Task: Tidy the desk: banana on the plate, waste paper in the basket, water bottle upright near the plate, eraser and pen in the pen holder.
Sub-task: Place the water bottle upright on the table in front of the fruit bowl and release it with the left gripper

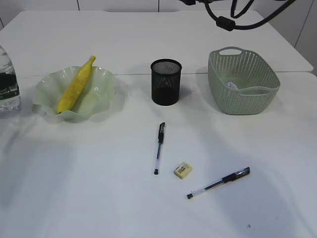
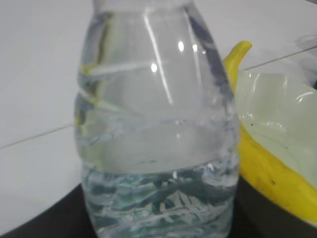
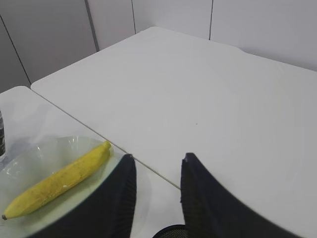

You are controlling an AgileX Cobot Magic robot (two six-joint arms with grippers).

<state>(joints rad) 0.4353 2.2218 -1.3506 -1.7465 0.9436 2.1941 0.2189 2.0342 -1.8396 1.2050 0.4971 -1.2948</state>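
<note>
White desk (image 1: 99, 198), pale wall panels behind. Banana (image 1: 75, 90) lies in the wavy glass plate (image 1: 101, 106), left side. Water bottle (image 1: 7, 82) is held upright in the left gripper at far left edge, just beside the plate. Black mesh pen holder (image 1: 166, 82) mid-desk; green basket (image 1: 242, 82) to its right with crumpled waste paper (image 1: 233, 85) inside. Two pens lie loose in front: one pen (image 1: 159, 148) near centre, second pen (image 1: 219, 182) lower right, eraser (image 1: 183, 170) between them.

Left wrist view: bottle fills the frame, very close; fingers hidden, but the bottle is in their grip.

Right gripper (image 3: 156, 191) hovers high, tilted down above the pen holder's rim, fingers (image 3: 203, 198) partly apart, nothing between them.
</note>
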